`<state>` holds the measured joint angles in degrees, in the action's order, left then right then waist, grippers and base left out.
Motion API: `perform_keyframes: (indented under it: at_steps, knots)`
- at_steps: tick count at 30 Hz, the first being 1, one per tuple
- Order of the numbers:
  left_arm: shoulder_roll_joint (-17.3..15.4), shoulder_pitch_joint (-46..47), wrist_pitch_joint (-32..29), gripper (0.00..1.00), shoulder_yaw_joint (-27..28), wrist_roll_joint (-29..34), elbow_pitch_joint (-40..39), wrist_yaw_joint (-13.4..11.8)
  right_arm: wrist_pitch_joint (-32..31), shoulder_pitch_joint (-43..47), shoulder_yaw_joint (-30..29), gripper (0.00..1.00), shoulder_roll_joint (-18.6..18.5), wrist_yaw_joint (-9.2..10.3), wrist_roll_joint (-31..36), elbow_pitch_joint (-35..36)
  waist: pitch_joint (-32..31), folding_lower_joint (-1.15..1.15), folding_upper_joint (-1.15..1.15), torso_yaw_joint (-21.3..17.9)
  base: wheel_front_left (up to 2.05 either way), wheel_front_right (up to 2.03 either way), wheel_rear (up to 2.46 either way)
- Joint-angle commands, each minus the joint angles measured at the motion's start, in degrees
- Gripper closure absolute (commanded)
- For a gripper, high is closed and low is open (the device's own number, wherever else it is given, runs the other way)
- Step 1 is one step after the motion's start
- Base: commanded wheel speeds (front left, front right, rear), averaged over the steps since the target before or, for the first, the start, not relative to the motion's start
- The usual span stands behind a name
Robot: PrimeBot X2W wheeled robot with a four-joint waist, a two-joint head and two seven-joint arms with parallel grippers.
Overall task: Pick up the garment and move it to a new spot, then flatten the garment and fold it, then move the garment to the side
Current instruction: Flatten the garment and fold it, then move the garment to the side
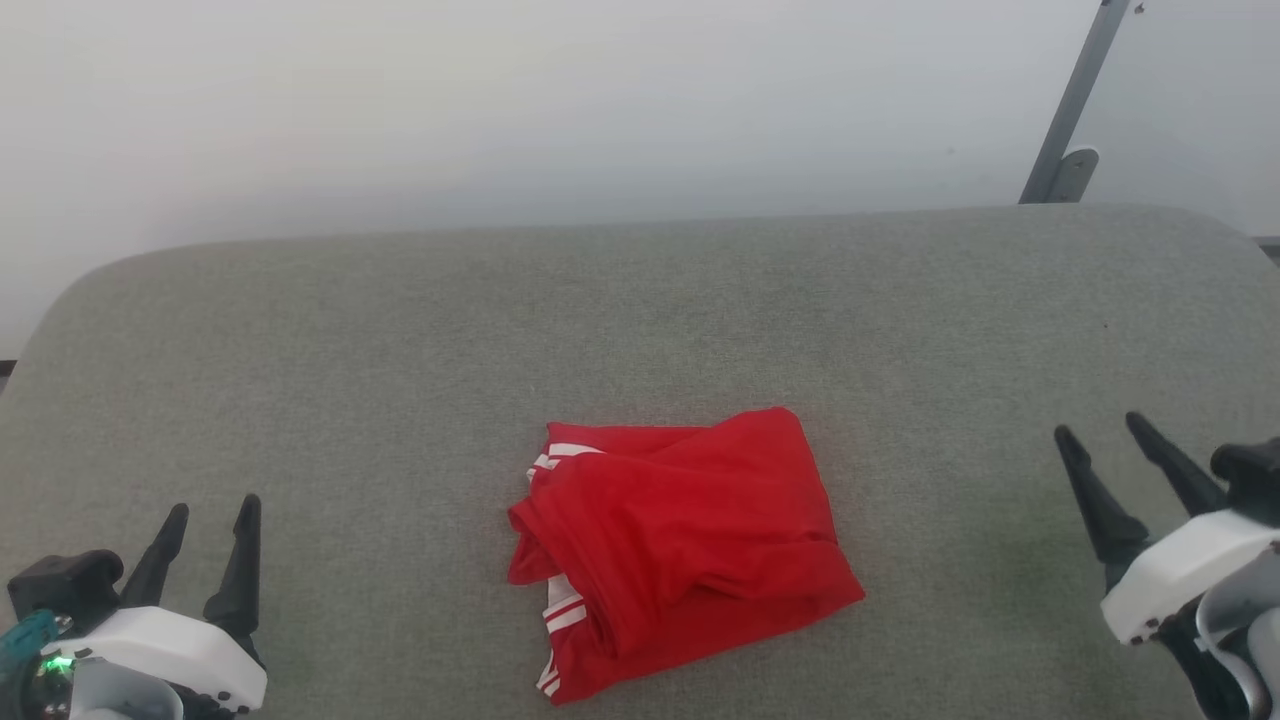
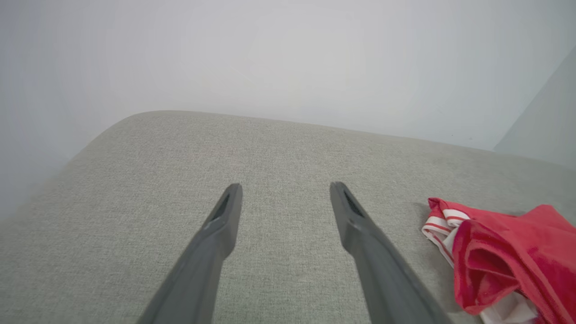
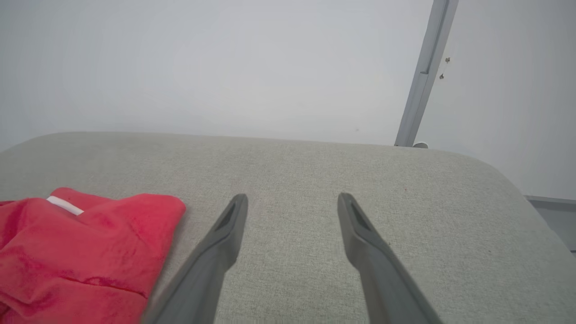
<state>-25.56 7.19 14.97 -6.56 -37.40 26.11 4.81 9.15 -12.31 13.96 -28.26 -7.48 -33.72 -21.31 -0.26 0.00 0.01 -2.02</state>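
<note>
Pale wall [image 1: 500, 100], grey fabric-topped table [image 1: 300, 350] with rounded corners. The garment [image 1: 680, 545] lies near the table's middle, toward the near edge: a loose red bundle doubled over itself with striped trim at its left, which fits a rumpled heap as well as a rough fold. Left fingers [image 1: 238, 570] and right fingers [image 1: 1095, 490] stand spread wide and empty, well apart on either flank, likely parked clear of the cloth.

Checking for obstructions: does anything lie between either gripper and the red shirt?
Nothing visible does. The garment lies bunched between the open left gripper and right gripper, with only bare grey surface in each gap.
</note>
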Motion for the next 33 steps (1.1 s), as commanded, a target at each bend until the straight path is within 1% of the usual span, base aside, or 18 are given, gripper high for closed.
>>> perform_keyframes:
  at_steps: [1,6,12,22,27,33]
  knots:
    - [-0.2,-0.5,0.2,0.00,0.2,0.7,-0.2,0.1,0.5,0.2,-0.1,0.00,0.4,-0.03,0.0,-0.2,0.0,0.00,-0.01,-0.1,0.00,0.00,0.00]
    - [-0.3,-0.8,0.2,0.00,0.4,1.0,-0.4,0.2,1.7,0.6,-0.3,0.00,1.0,-0.03,-0.2,-1.3,-0.1,0.00,-0.01,-0.4,0.00,0.00,0.00]
    - [-0.3,-0.9,0.3,0.00,0.2,1.0,-0.6,0.2,2.2,0.5,0.0,0.00,0.7,-0.03,-0.8,-1.9,0.0,0.00,-0.01,-0.3,0.00,0.00,0.00]
    - [-0.2,0.3,0.1,0.00,-0.7,1.1,-0.8,0.1,1.4,-0.2,1.4,0.00,0.9,-0.03,-1.6,-1.8,0.1,0.00,-0.01,1.4,0.00,0.00,0.00]
    - [-0.2,0.6,-0.1,0.00,-1.2,1.2,-1.0,0.1,-1.8,-0.9,3.7,0.00,1.8,-0.02,-3.3,-1.0,0.4,0.00,-0.01,3.0,0.00,0.00,0.00]
    - [0.3,1.1,-0.3,0.00,-1.9,1.1,-1.2,0.0,-9.3,-3.5,7.6,0.00,2.4,-0.03,-7.7,0.0,1.4,0.00,-0.01,5.6,0.00,0.00,0.00]
